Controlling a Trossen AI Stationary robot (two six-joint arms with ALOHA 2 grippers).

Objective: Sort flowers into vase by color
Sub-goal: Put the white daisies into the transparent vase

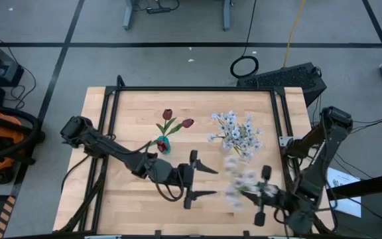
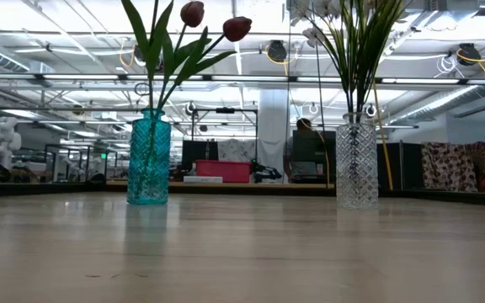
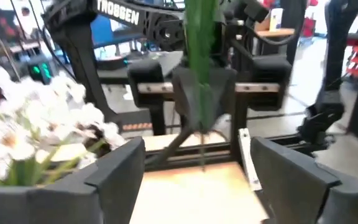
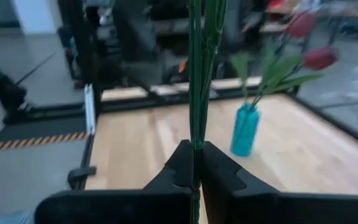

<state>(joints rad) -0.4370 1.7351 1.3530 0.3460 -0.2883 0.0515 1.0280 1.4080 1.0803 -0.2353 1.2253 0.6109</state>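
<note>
Spanning the scene, the wooden table (image 1: 131, 113) carried a teal vase (image 1: 162, 145) with two red tulips (image 1: 178, 119) and a clear vase (image 1: 243, 154) with white sprays (image 1: 234, 131). The right tool (image 1: 260, 196) was clamped on a white flower spray (image 1: 241, 182) near the front edge; the left tool (image 1: 204, 180) stood with fingers apart, empty. The step looked like a handover just finished; next, the spray's stem would need lowering into the clear vase.

Two red tulips (image 1: 176, 121) stand upright in the teal vase (image 1: 162, 144) mid-worktop. A bunch of white sprays (image 1: 236, 133) fills the clear vase (image 2: 356, 160) to its right. My right fingers (image 4: 194, 167) pinch one more white spray (image 1: 243, 182) by its green stem.
</note>
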